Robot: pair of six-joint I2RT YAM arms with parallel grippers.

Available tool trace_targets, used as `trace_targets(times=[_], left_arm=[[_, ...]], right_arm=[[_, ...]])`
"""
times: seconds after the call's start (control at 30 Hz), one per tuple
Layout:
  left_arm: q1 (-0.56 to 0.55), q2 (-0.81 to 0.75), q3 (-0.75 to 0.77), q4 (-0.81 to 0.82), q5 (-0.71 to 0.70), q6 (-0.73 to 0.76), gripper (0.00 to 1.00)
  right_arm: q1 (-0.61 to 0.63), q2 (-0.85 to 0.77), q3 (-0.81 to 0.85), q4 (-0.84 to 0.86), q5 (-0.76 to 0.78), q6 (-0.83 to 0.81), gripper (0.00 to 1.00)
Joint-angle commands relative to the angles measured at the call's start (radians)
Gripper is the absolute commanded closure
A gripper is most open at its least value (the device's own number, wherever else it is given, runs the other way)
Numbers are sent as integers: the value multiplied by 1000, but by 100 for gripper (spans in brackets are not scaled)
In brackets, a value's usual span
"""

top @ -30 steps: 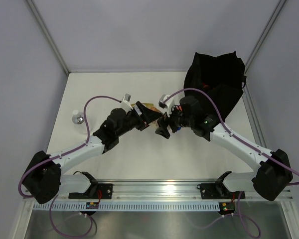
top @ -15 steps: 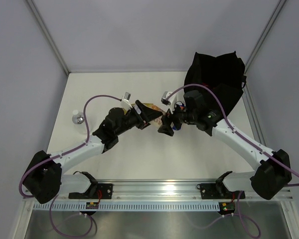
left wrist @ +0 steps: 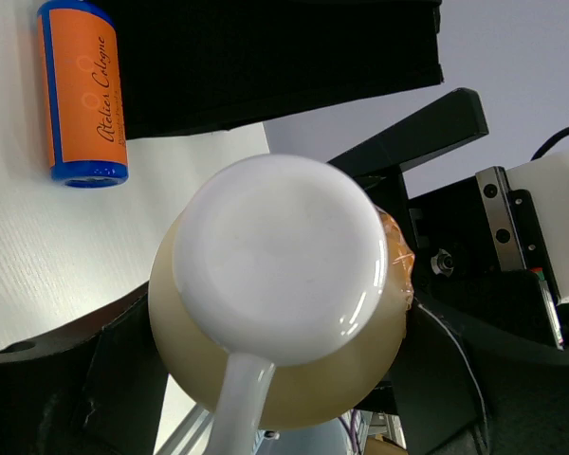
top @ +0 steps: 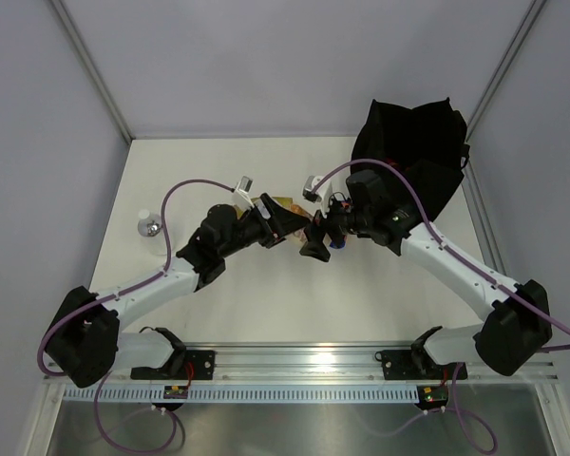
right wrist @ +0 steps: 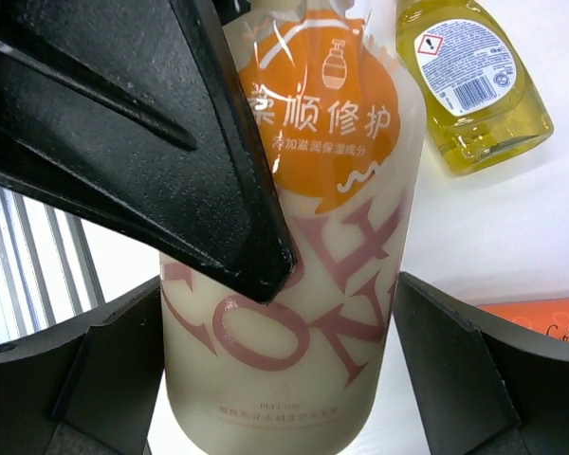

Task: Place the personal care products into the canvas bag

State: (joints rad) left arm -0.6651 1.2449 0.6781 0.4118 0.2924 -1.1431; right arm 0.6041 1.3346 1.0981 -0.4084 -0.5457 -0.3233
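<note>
Right jaws shifted slightly, grip unclear, left jaws clamp cream bottle (right wrist: 294, 284), white tabletop (top: 266, 304)

A white tabletop (top: 266, 294) fills the middle of the overhead view, matt and faintly grained. Plain pale grey walls close it in: a back wall (top: 294, 66), a left wall (top: 38, 142) and a right wall (top: 551, 142). Slim metal posts (top: 90, 71) run along the two back corners. At the near edge lies a silver rail (top: 294, 356) with a bright glint, then a slotted white strip (top: 294, 391) and a brushed metal sheet (top: 294, 427). The light is even and shadows are soft.
</note>
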Motion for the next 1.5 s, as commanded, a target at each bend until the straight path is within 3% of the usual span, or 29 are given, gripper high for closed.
trace_targets(times=[0.0,0.07,0.13,0.17,0.2,0.3,0.4,0.47,0.5,0.53,0.6,0.63,0.77,1.07,1.23,1.47], left_arm=[[2,-33,48,156,76,13,100],[4,-32,43,168,79,0,100],[5,-30,40,189,85,-10,100],[7,-32,38,194,85,-18,100],[10,-30,35,209,86,-23,100],[21,-30,25,242,97,-50,100],[33,-28,24,255,109,-66,98],[41,-30,28,255,119,-72,83],[47,-35,28,249,120,-72,71],[51,-41,29,246,123,-72,53],[64,-59,34,196,120,-55,36],[68,-68,41,174,113,-41,20],[94,-119,64,33,88,49,1],[163,-217,164,-267,41,222,1],[173,-281,218,-454,-99,370,1],[180,-395,233,-666,-236,595,1]], right_arm=[[-1,20,75,10,-48,-54,0],[-1,43,83,-4,-89,-51,1],[-1,63,82,2,-114,-34,9],[-1,69,89,-4,-117,-34,16],[-1,74,95,-21,-118,-34,37],[-4,80,112,-43,-135,-23,70],[-7,78,117,-53,-135,-23,76],[-15,72,112,-53,-140,-22,88],[-20,68,109,-50,-151,-16,94],[-21,55,106,-44,-152,-13,100],[-32,41,100,-46,-160,-11,100],[-36,28,97,-47,-164,-14,100],[-61,-5,86,-58,-169,-25,100],[-84,-44,59,-84,-165,-48,100],[-141,-100,111,-109,-160,-42,100],[-355,-80,498,-211,-157,13,100]])
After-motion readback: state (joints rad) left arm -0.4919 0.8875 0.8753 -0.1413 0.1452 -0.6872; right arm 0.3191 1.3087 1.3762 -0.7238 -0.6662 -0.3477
